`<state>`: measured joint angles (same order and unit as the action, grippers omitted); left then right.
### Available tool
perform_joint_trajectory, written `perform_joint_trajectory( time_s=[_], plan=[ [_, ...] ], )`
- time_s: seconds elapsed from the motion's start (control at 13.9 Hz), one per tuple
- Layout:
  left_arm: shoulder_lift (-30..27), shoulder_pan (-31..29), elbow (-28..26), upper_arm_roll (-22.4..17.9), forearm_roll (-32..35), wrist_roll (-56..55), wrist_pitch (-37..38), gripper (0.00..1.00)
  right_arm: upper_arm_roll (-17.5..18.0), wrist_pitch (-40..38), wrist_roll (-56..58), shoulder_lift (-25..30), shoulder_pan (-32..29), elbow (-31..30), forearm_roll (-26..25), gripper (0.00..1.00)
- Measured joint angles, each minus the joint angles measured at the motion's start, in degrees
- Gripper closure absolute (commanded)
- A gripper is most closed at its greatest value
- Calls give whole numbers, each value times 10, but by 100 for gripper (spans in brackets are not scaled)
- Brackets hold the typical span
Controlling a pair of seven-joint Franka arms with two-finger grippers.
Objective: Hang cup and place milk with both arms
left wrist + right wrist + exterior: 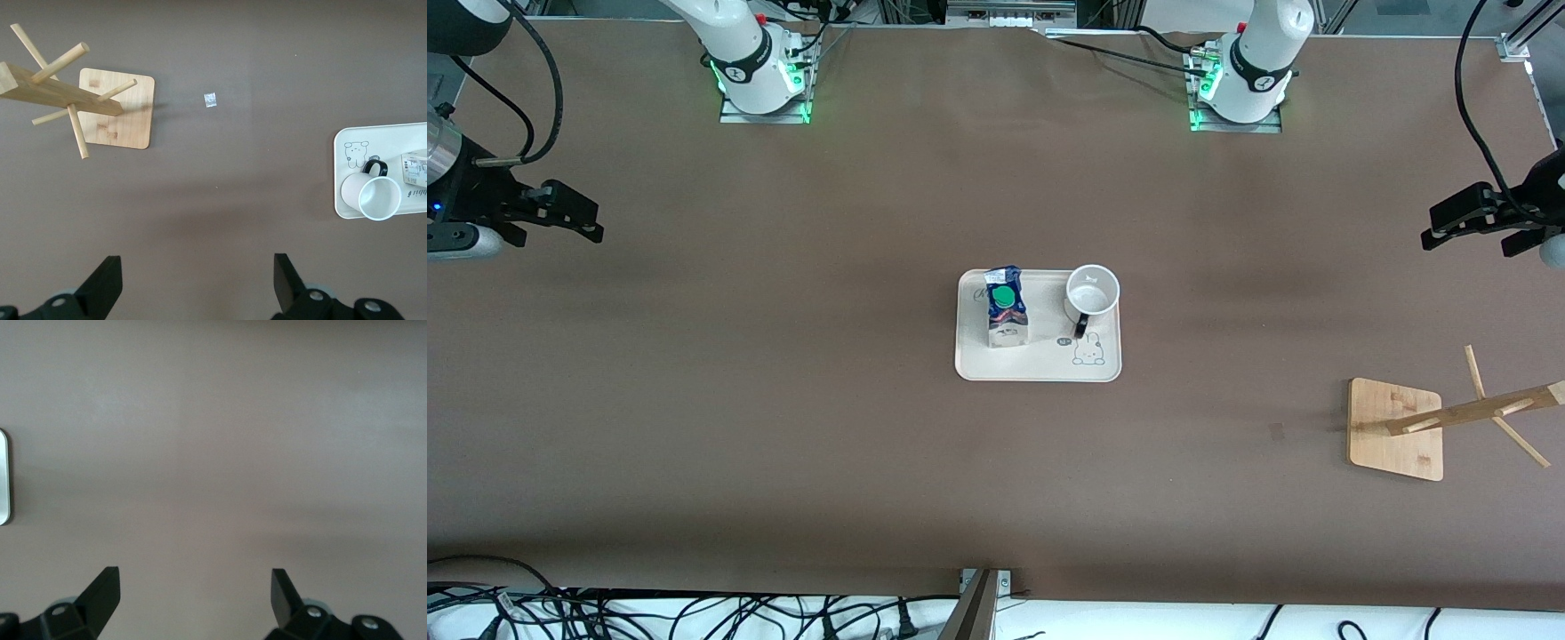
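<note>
The white cup (1092, 292) with a black handle stands upright on a cream tray (1040, 366) at mid table; it also shows in the left wrist view (379, 197). The blue and white milk carton (1005, 307) with a green cap stands on the same tray, toward the right arm's end. My left gripper (1436, 233) is open and empty, up over the left arm's end of the table; its fingers (107, 283) show over bare table. My right gripper (591, 227) is open and empty over the right arm's end; its fingers (103, 590) show over bare table.
A wooden cup rack (1476, 411) with slanted pegs on a square base (1396, 444) stands toward the left arm's end, nearer to the front camera than the tray; it also shows in the left wrist view (60, 93). A small scrap (211, 99) lies on the brown table.
</note>
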<state>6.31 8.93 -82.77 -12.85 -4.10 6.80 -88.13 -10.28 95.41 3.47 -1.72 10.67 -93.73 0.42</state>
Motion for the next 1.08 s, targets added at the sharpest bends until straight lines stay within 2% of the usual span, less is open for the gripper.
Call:
perform_joint_trajectory(
  time_s=[0.57,0.79,1.08],
  plan=[
    [1,-2,-5,-2,0,-1,0,0,-1,-4,0,0,-1,14,1,0],
    [11,0,-11,2,0,-1,0,0,-2,-5,1,-1,0,23,17,0],
    [52,12,-17,35,0,-2,5,0,14,-19,16,-16,24,23,27,0]
  ],
)
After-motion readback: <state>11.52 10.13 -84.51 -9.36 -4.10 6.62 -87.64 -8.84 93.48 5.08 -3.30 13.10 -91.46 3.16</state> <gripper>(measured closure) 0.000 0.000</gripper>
